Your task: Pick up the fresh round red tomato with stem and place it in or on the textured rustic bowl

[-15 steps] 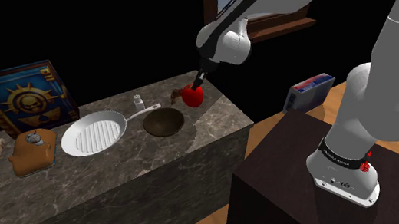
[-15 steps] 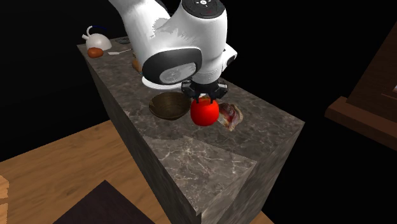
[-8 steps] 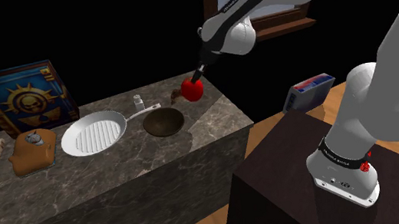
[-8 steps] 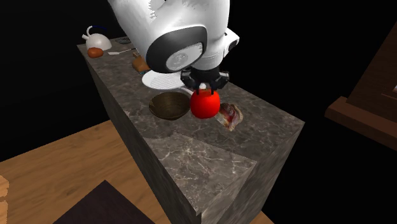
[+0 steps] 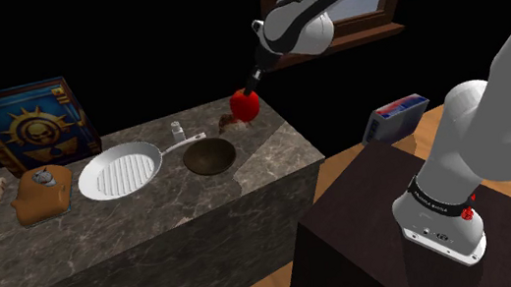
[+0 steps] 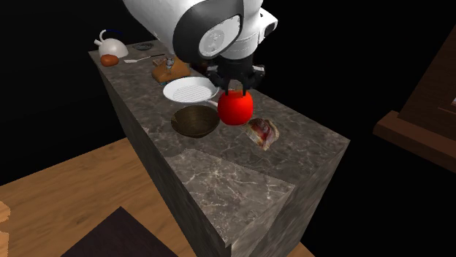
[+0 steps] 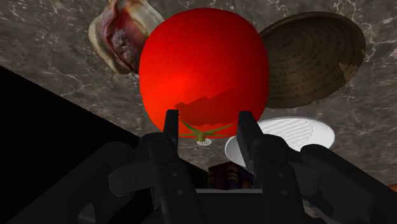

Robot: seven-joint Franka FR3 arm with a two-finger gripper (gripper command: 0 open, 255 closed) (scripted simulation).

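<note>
End effector (image 6: 234, 88) clasps glossy round red tomato (image 6: 235, 109).

It looked like a home kitchen: a marbled stone counter (image 5: 181, 197) carried a white grill pan (image 5: 120, 172) and a brown bowl (image 5: 209, 157), above a wooden floor (image 6: 73, 190), near a wood-framed window (image 5: 364, 22).

Stone counter (image 5: 164, 222) with bowl (image 5: 209, 157), white pan (image 5: 120, 172), book (image 5: 29, 124)

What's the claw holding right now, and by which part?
The red tomato, clasped at its stem end by the claw.
</note>
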